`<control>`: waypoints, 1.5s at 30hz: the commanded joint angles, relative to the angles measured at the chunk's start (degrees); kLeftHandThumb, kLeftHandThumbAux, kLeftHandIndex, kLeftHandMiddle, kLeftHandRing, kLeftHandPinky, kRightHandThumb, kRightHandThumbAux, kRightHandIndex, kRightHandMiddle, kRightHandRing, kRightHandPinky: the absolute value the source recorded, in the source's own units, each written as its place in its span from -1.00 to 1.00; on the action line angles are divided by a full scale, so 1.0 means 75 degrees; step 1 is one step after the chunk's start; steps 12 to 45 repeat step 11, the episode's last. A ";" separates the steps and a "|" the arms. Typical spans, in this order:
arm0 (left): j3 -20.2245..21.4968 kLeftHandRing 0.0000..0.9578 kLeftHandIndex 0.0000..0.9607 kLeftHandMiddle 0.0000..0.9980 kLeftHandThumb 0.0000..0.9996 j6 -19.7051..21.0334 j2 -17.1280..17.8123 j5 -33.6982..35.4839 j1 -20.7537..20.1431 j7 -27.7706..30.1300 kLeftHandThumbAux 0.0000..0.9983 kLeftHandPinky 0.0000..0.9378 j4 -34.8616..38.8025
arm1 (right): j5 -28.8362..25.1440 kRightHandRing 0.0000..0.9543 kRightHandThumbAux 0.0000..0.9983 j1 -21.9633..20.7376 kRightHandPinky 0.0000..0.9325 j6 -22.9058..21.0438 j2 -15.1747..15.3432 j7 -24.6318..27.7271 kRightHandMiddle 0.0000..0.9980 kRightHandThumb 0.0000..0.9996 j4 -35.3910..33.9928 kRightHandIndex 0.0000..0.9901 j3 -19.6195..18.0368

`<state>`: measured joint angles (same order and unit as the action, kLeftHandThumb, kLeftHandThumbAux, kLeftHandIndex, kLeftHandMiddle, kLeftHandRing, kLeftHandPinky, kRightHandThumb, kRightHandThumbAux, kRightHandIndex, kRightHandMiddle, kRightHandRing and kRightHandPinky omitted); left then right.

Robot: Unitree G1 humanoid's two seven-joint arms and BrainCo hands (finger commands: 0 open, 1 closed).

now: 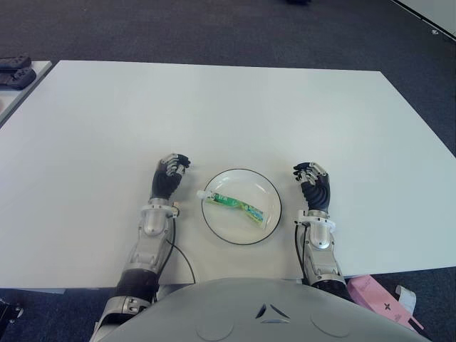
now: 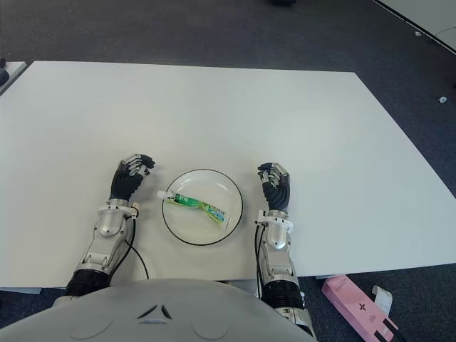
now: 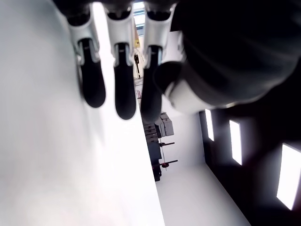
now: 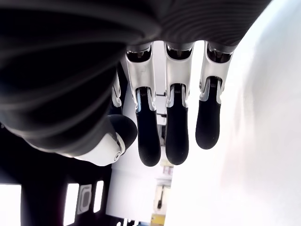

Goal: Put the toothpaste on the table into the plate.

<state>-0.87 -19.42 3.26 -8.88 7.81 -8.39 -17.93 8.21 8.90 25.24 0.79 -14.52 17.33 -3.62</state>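
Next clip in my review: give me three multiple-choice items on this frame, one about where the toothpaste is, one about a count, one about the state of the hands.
1. Where does the toothpaste lie?
A. In the plate
B. On the bare table beside the left hand
C. In the right hand

2. How many plates are on the table?
A. Three
B. One
C. Two

3. What are the two hands doing?
A. Both grasp the tube
B. The left one lifts the plate
C. Both hold nothing, fingers loose

Answers:
1 A: the tube lies inside the rim of the plate, its cap toward the robot's left.
2 B: only one round white plate shows in either eye view.
3 C: the left hand and right hand show on either side of the plate, apart from it, and each wrist view shows bare fingers with nothing between them.
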 commanded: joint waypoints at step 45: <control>0.0041 -0.09 -0.11 -0.08 0.43 -0.0141 -0.0128 0.0112 0.0165 -0.0026 0.45 -0.06 0.0013 | -0.0022 -0.02 0.46 0.0115 0.00 -0.0138 -0.0005 0.0042 -0.05 0.43 -0.0088 -0.14 -0.0018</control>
